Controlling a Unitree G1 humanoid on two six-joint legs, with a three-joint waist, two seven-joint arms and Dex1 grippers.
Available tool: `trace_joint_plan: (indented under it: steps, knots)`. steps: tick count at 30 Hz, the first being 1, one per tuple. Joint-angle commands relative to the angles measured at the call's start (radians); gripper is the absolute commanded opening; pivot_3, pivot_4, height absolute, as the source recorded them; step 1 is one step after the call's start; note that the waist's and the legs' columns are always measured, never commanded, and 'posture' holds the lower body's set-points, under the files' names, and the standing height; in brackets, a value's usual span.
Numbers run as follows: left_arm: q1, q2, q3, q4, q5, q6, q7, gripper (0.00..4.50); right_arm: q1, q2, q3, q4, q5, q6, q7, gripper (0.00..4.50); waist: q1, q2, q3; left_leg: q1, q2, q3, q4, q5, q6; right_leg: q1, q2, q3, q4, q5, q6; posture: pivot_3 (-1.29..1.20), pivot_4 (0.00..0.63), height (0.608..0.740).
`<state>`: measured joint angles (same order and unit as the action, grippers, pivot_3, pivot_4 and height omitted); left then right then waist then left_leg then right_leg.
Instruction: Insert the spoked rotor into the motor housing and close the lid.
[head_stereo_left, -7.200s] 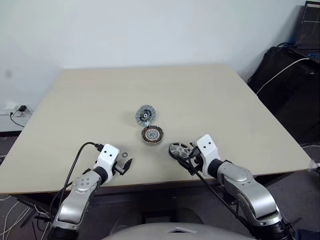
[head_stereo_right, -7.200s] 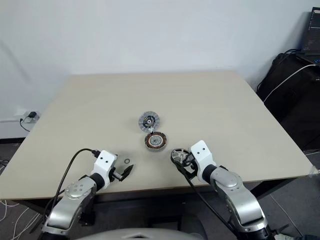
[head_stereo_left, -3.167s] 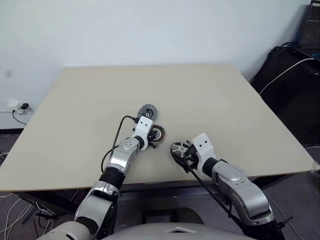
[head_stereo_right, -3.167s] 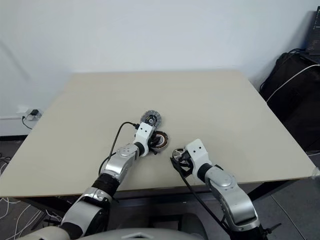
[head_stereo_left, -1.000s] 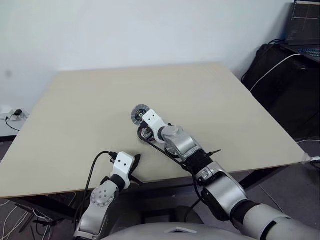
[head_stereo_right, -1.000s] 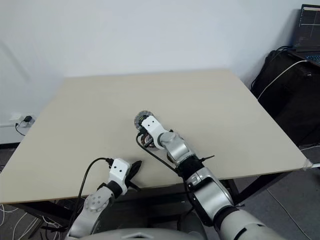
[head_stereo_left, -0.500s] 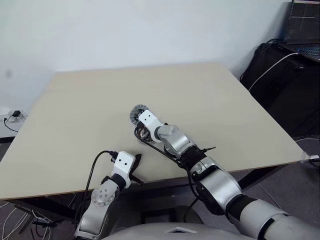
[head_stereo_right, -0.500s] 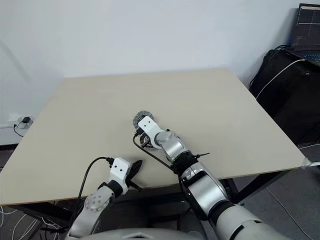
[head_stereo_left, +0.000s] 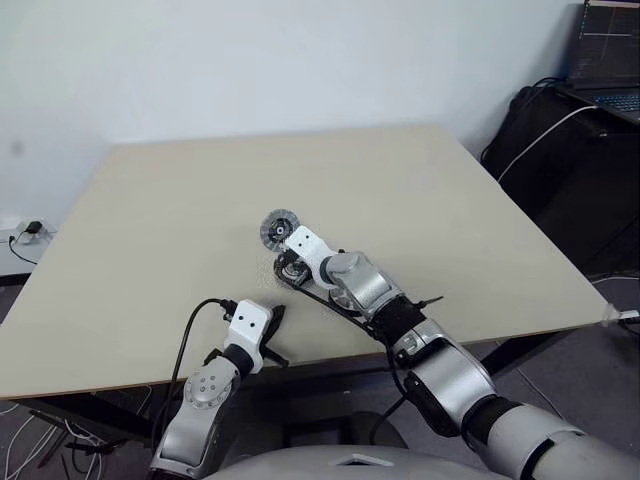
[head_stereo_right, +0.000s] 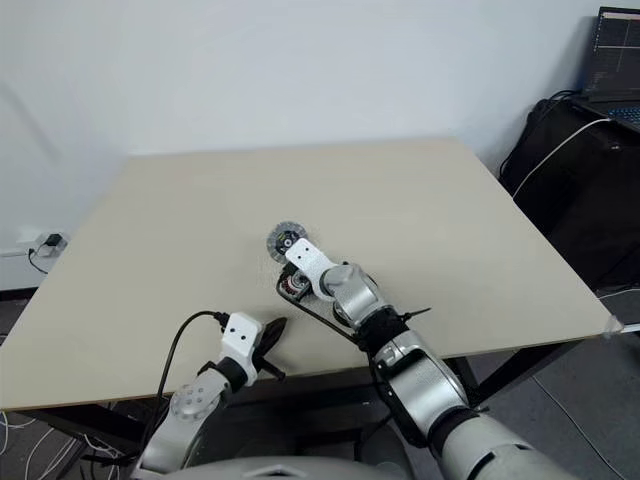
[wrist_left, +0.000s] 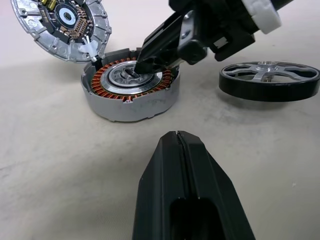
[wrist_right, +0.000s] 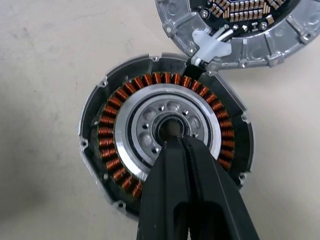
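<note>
Over on the left, the left tool (head_stereo_left: 275, 318) hovers low at the near edge of the bench (head_stereo_left: 150, 230), its two black fingers pressed flat together, nothing between them, and it points toward the parts in the middle.

Next along, mid-bench, the lid (wrist_left: 60, 26) lies with its inner face up, dark hub and fine copper-coloured pieces showing inside a ribbed silver rim. It touches the far rim of the motor housing (wrist_right: 100, 150), and a small white connector (wrist_right: 212, 45) bridges the two.

The housing sits flat on the bench, open side up: a ring of copper-brown windings, then a silver inner ring with small round holes around a dark centre bore.

The right tool (wrist_right: 176, 141) comes down over it at a slant, fingers closed tight against each other with nothing in them, tips right at the centre bore; whether they touch metal cannot be told.

Furthest right in the left wrist view, the spoked rotor (wrist_left: 270, 80) lies flat on the bench, near the housing, dark rim, silver spokes, hub up.
</note>
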<state>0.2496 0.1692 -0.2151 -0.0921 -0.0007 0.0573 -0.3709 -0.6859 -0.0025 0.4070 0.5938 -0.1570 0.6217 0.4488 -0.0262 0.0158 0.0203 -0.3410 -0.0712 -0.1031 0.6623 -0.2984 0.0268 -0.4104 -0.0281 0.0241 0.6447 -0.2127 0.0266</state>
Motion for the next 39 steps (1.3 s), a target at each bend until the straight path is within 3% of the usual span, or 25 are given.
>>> trace_joint_plan:
  steps: [1, 8, 32, 39]
  knots:
    - [-0.017, 0.0, -0.006, -0.01, -0.005, -0.018, -0.004, 0.0, 0.002, -0.008, 0.012, -0.07, -0.014, 0.017, 0.015, 0.06, 0.0, 0.0, 0.0, 0.0, 0.0, 0.0, 0.0, 0.0, 0.0, 0.0, 0.0, 0.0, 0.0, 0.0, 0.0, 0.0, 0.0, 0.74]
    - [-0.018, 0.004, -0.007, -0.006, -0.006, -0.017, -0.008, 0.0, 0.022, 0.002, -0.024, -0.12, 0.003, -0.02, -0.03, 0.06, 0.0, 0.0, 0.0, 0.0, 0.0, 0.0, 0.0, 0.0, 0.0, 0.0, 0.0, 0.0, 0.0, 0.0, 0.0, 0.0, 0.0, 0.74]
    - [-0.013, 0.003, 0.002, -0.012, -0.006, -0.017, 0.006, 0.0, -0.007, 0.066, -0.028, 0.05, 0.0, -0.151, -0.071, 0.06, 0.0, 0.0, 0.0, 0.0, 0.0, 0.0, 0.0, 0.0, 0.0, 0.0, 0.0, 0.0, 0.0, 0.0, 0.0, 0.0, 0.0, 0.74]
    - [-0.008, 0.003, 0.002, -0.015, -0.004, -0.02, 0.011, 0.0, -0.008, 0.078, -0.07, 0.122, 0.024, -0.267, -0.082, 0.06, -0.001, 0.0, 0.0, 0.0, 0.0, 0.0, 0.0, 0.0, 0.0, 0.0, 0.001, 0.0, 0.0, 0.0, 0.0, 0.0, 0.0, 0.74]
